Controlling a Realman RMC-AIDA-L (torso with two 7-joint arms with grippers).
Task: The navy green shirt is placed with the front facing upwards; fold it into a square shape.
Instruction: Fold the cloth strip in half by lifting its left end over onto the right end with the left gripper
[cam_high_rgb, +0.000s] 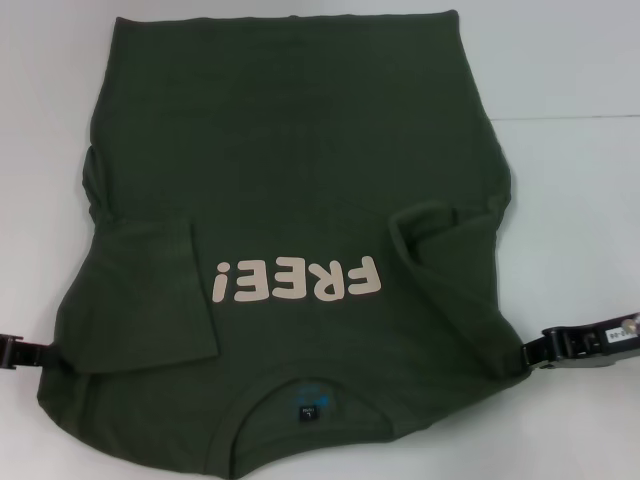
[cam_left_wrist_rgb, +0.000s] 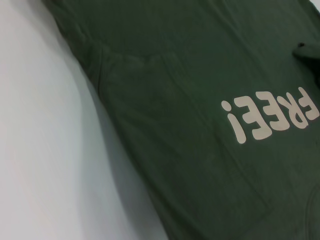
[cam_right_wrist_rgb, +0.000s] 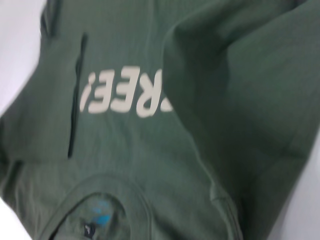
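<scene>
A: Where is the shirt (cam_high_rgb: 300, 200)?

B: It lies face up on the white table (cam_high_rgb: 580, 180), spread across most of it, with the collar (cam_high_rgb: 310, 385) at the robot's end and the hem at the far end. The cream "FREE!" print (cam_high_rgb: 297, 280) sits on the chest just beyond the collar, and it reads upside down from the head view.

A: And the sleeves?

B: Both are turned in over the body. The left sleeve (cam_high_rgb: 160, 300) lies flat as a neat flap just beside the print, on its left. The right sleeve (cam_high_rgb: 440, 235) is also folded in on the print's other side, but it is rumpled and bunched, and in the right wrist view a fold of cloth covers the first letter of the print (cam_right_wrist_rgb: 125, 97).

A: Anything inside the collar?

B: A small dark label (cam_high_rgb: 308, 411), with some blue marking just above it.

A: Where are the grippers?

B: The left gripper (cam_high_rgb: 20, 350) is at the shirt's left edge, level with the shoulder, touching the cloth. The right gripper (cam_high_rgb: 545, 350) is at the right edge, at the same level.

A: Are they holding the cloth?

B: Most likely both are; the fingertips sit right at the fabric's edge and are nearly closed
</scene>
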